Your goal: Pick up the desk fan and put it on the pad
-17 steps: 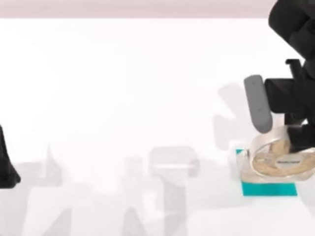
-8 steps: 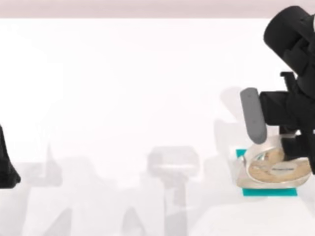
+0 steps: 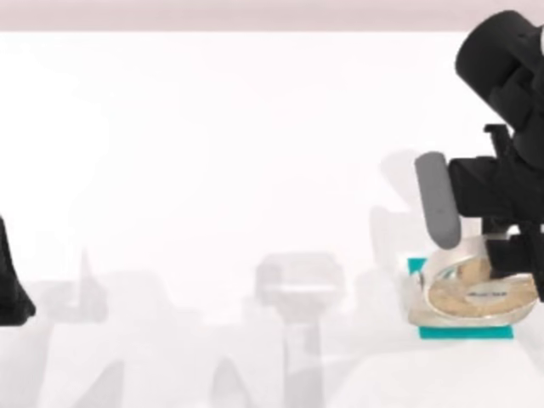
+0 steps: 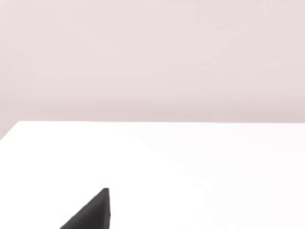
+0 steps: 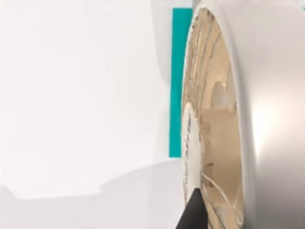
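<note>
From above, our right gripper (image 3: 476, 246) sits at the right side of the white table (image 3: 212, 170), its fingers clamped on the silvery-beige ring of the small round desk fan (image 3: 467, 293) with tan blades. The fan rests on the flat teal-green pad (image 3: 463, 331). Our left arm (image 3: 13, 289) is parked at the left edge.

Our left wrist view shows bare table and one dark fingertip (image 4: 90, 214); we cannot tell how those jaws stand.

Our right wrist view shows the fan's ring (image 5: 267, 119) close up, with the pad (image 5: 180, 81) beside it.

We see the round silvery-beige ring-framed desk fan (image 3: 466, 293) on the flat teal-green rectangular pad (image 3: 463, 331), at the white desk's (image 3: 238, 170) four o'clock, near its right edge.
</note>
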Tool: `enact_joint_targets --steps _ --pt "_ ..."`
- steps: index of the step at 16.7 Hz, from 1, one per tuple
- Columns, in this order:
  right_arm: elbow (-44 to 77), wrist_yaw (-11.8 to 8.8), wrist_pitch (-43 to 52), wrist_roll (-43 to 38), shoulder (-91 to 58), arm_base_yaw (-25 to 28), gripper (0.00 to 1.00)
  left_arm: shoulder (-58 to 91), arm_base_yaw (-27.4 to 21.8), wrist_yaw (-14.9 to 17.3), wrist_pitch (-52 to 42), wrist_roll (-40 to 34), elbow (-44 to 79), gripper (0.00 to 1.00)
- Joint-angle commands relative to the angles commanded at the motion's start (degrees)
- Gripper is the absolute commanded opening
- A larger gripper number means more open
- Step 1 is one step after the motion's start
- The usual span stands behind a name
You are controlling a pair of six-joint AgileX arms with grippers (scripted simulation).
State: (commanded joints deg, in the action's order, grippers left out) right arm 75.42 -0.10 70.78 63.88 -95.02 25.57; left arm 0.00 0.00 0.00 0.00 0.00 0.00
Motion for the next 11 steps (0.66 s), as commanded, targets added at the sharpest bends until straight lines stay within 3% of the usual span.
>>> enact_joint_targets --steps 5,11 --pt "0.0 0.0 0.0 0.0 0.0 0.0 0.98 0.0 0.0 0.0 0.0 0.0 0.0 1.0" --pt "0.0 0.0 0.0 0.0 0.0 0.0 1.0 0.0 0.0 0.0 0.0 0.0 0.0 1.0"
